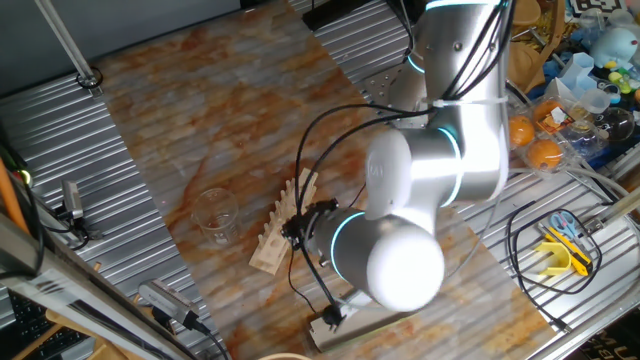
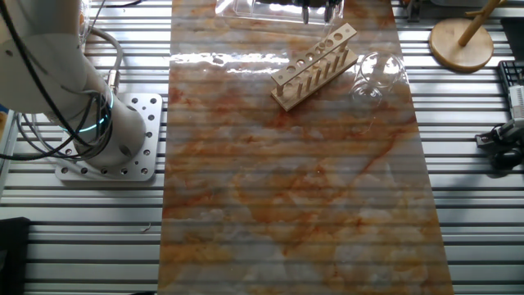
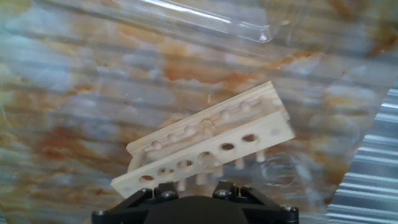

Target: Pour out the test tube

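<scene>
Hard to pin down the test tube (image 3: 206, 121), honestly. Best guess from the hand view: a faint glassy outline standing in the wooden rack (image 3: 205, 149), somewhere around the middle holes. Too see-through to swear by, and only a faint rim of it in one fixed view.

Sitting diagonally on an orange-and-grey marbled mat (image 2: 286, 205), that rack, with one row of round holes up top. Just off one end, a squat clear beaker (image 2: 378, 75), upright, near the rack but not touching. Further out, at the far edge of the mat in the hand view, a clear plastic tray.

Above the rack, hanging over the mat: the gripper (image 2: 318, 11), only dark tips poking into the top of the other fixed view. Partly open, with a gap between the tips at the bottom of the hand view. Blocked in one fixed view, by the big silver arm (image 1: 420, 200).

Under everything, a ribbed metal table (image 2: 475, 205). Off to the side: a couple of oranges (image 1: 545, 153), blue-handled scissors (image 1: 565, 240), and a round wooden stand (image 2: 463, 41).
</scene>
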Robot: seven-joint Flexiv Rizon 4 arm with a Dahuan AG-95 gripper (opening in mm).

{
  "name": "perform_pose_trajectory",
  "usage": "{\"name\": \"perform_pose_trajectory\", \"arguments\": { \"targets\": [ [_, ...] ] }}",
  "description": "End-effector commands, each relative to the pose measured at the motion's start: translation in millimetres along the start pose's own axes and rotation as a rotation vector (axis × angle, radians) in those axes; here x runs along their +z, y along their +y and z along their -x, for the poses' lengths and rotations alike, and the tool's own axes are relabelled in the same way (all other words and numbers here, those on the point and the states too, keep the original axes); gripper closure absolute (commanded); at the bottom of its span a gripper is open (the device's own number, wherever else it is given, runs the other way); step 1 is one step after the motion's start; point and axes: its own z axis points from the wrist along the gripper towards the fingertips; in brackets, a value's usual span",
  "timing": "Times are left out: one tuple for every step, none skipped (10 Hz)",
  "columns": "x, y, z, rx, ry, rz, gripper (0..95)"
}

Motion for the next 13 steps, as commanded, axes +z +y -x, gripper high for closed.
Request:
{"name": "perform_pose_trajectory", "arguments": {
  "targets": [
    [2.7,-1.7,1.0,0.01,0.04,-0.024,57.0],
    [4.0,-2.5,1.0,0.015,0.041,-0.025,57.0],
    [7.8,-4.9,1.3,0.008,0.046,-0.026,57.0],
    [9.7,-6.0,1.4,0.005,0.046,-0.026,57.0],
    [12.0,-7.2,1.6,0.004,0.049,-0.025,57.0],
    [12.3,-7.4,1.6,0.01,0.057,-0.029,57.0],
    [12.3,-7.4,1.6,0.017,0.075,-0.039,57.0],
    [13.2,-7.9,1.8,0.008,0.104,-0.043,57.0],
    [13.9,-8.1,1.9,0.005,0.112,-0.043,57.0],
    [15.0,-7.5,1.9,0.011,0.129,-0.048,76.0],
    [16.7,-7.1,2.0,0.018,0.143,-0.059,76.0],
    [18.6,-7.7,2.2,0.018,0.146,-0.065,76.0],
    [19.4,-8.1,2.2,0.019,0.147,-0.067,76.0]
  ]
}}
